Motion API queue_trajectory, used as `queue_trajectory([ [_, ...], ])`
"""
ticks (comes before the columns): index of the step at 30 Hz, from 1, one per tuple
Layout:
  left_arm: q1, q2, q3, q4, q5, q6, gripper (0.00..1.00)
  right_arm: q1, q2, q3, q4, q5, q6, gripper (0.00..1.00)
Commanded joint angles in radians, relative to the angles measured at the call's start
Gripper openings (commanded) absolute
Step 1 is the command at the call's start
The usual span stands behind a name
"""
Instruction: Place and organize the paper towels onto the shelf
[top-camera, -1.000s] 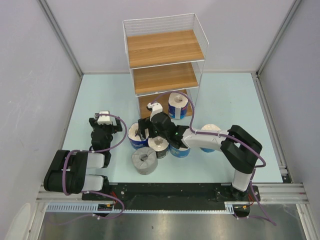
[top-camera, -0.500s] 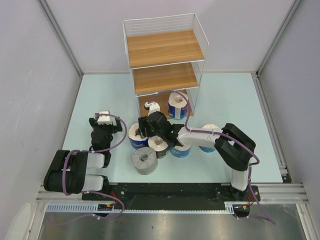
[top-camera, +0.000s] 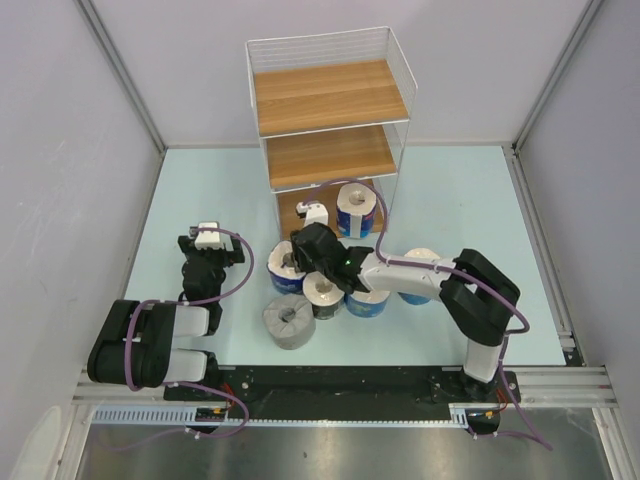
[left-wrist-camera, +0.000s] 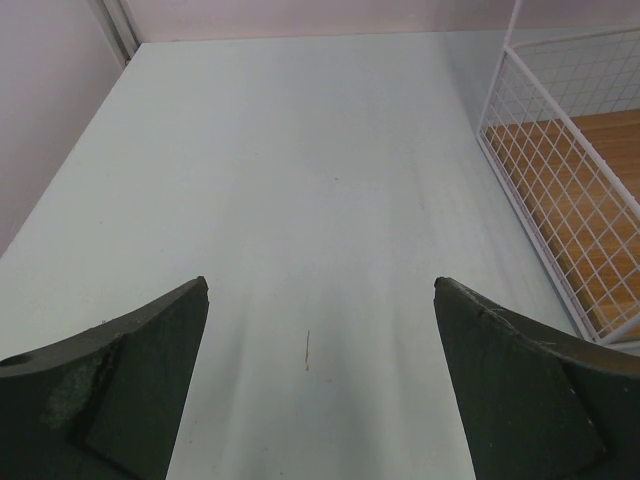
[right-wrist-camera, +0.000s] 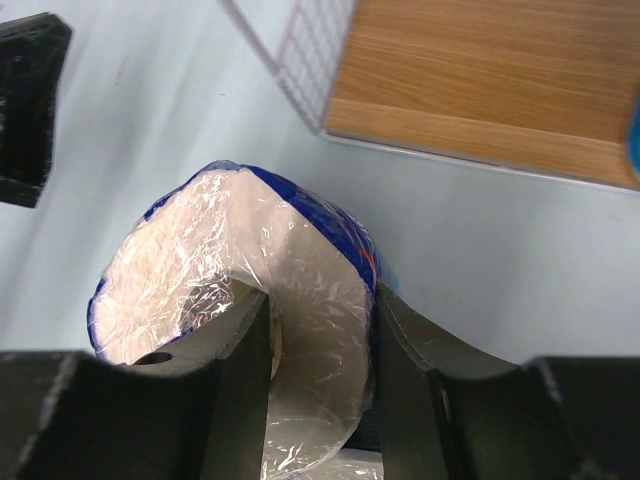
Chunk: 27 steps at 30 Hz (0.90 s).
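Right gripper is stretched out across the middle, and its fingers are clamped on the wall of a blue-wrapped roll: one finger is down in the hollow core, the other presses the outside. That roll is at the left end of the cluster on the table, just in front of the shelf and near the corner of its bottom board. Whether it rests on the table or is lifted, I can't tell. On that bottom board a second blue roll stands upright, towards the right. The dark roll sits just beside the held one, with the grey roll nearer the arms. Over on the left, the left gripper hangs low over the table, fingers wide apart.
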<state>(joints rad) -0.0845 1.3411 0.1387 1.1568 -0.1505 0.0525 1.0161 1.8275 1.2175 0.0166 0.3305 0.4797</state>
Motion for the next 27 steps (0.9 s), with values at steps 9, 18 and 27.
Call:
queue_trajectory([
  [9, 0.006, 0.0, 0.027, 0.034, 0.019, -0.008, 1.0, -0.099, -0.206, -0.062, -0.098, 0.189, 0.069, 0.26],
  [18, 0.006, 0.0, 0.029, 0.034, 0.019, -0.008, 1.0, -0.2, -0.232, -0.193, 0.165, 0.136, 0.158, 0.25],
  [27, 0.006, 0.0, 0.029, 0.034, 0.019, -0.008, 1.0, -0.136, -0.178, -0.21, 0.427, 0.292, 0.093, 0.27],
])
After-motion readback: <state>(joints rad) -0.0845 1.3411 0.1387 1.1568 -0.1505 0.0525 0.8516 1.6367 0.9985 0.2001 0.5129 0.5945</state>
